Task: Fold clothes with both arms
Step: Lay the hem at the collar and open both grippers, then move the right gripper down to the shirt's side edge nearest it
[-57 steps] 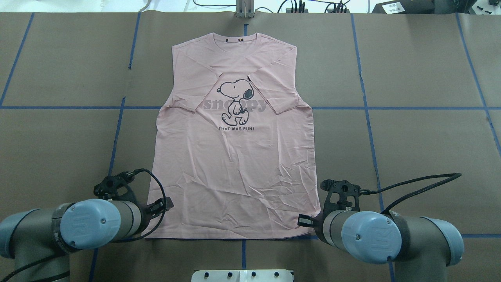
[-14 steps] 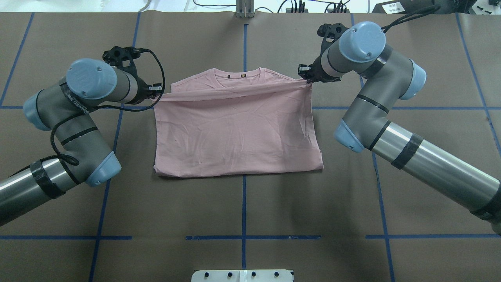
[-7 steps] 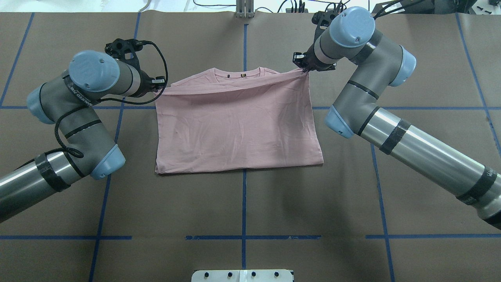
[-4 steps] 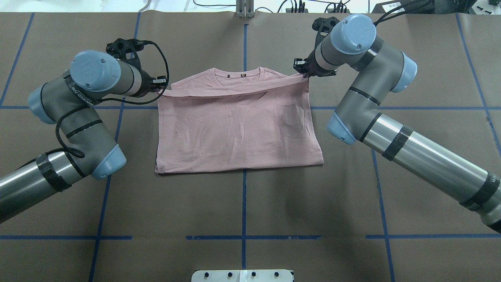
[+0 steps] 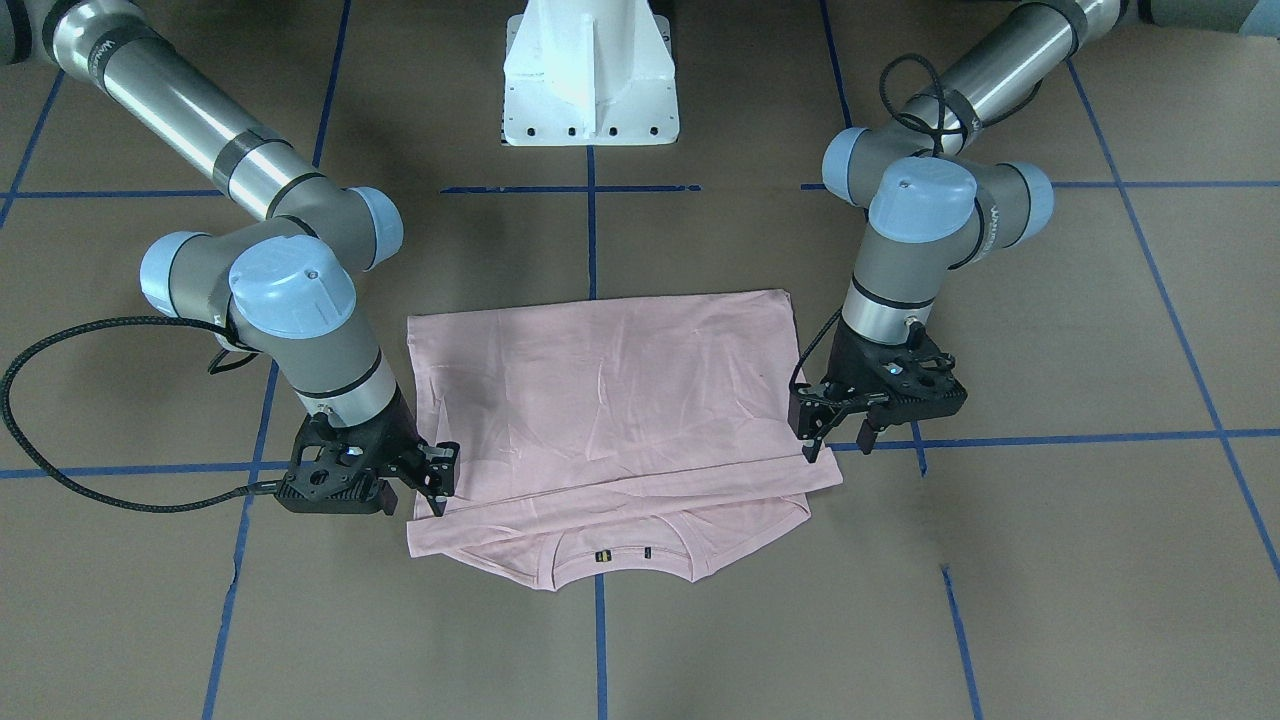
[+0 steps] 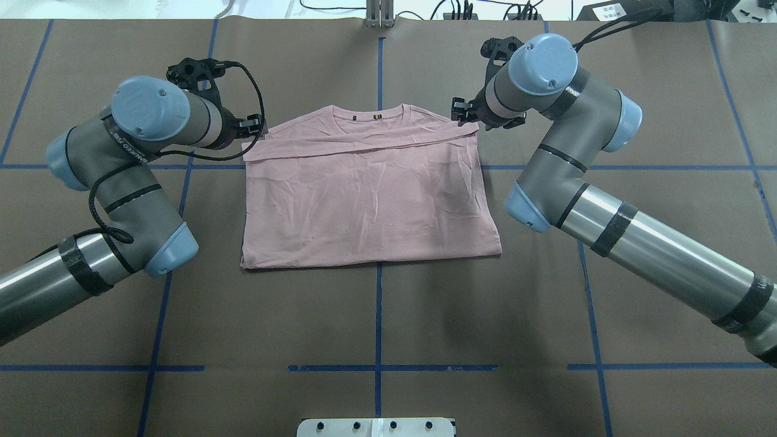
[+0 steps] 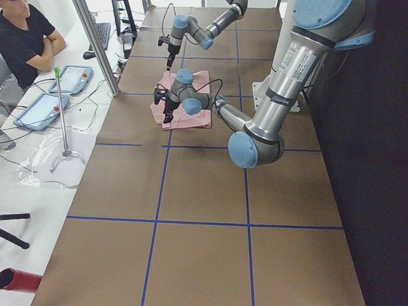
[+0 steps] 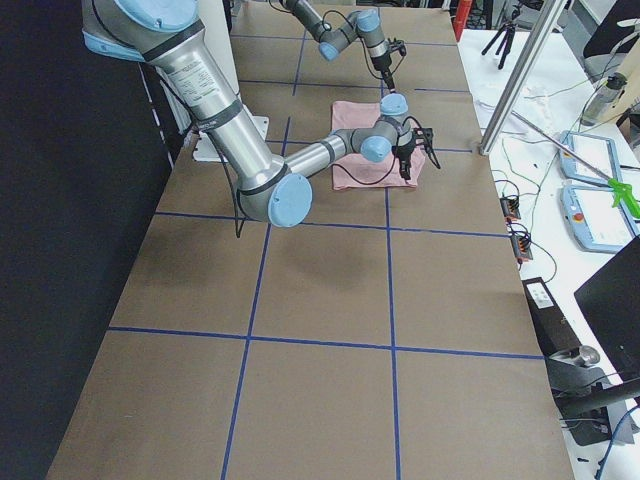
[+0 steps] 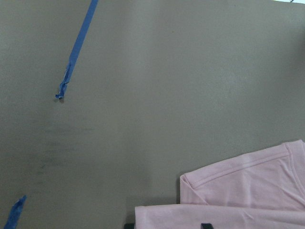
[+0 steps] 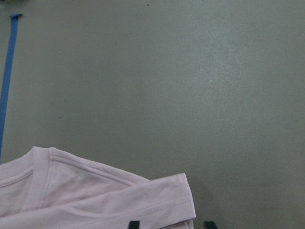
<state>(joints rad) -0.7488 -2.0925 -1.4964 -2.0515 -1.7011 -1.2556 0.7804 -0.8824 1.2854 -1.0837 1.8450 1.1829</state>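
The pale pink T-shirt [image 6: 370, 200] lies folded in half on the brown table, plain back side up, with its hem laid just short of the ribbed collar [image 6: 376, 112]. The print is hidden. My left gripper [image 6: 254, 127] stands open at the folded hem's left corner. My right gripper [image 6: 464, 112] stands open at the right corner. In the front-facing view the left gripper [image 5: 838, 440] and right gripper [image 5: 415, 485] hover low over the shirt [image 5: 600, 400]. Each wrist view shows a hem corner [image 9: 228, 200] [image 10: 157, 200] lying slack between spread fingertips.
The white pedestal [image 5: 590, 70] stands at the robot's side of the table. Blue tape lines [image 6: 377, 315] grid the brown surface. A seated person [image 7: 25, 38], tablets [image 7: 38, 108] and a metal pole [image 7: 95, 44] are on the far side, beyond the table.
The hem was carried from the near edge up to the shoulders, folding the shirt in half. In the last second it dropped from taut to flat and both grippers opened.
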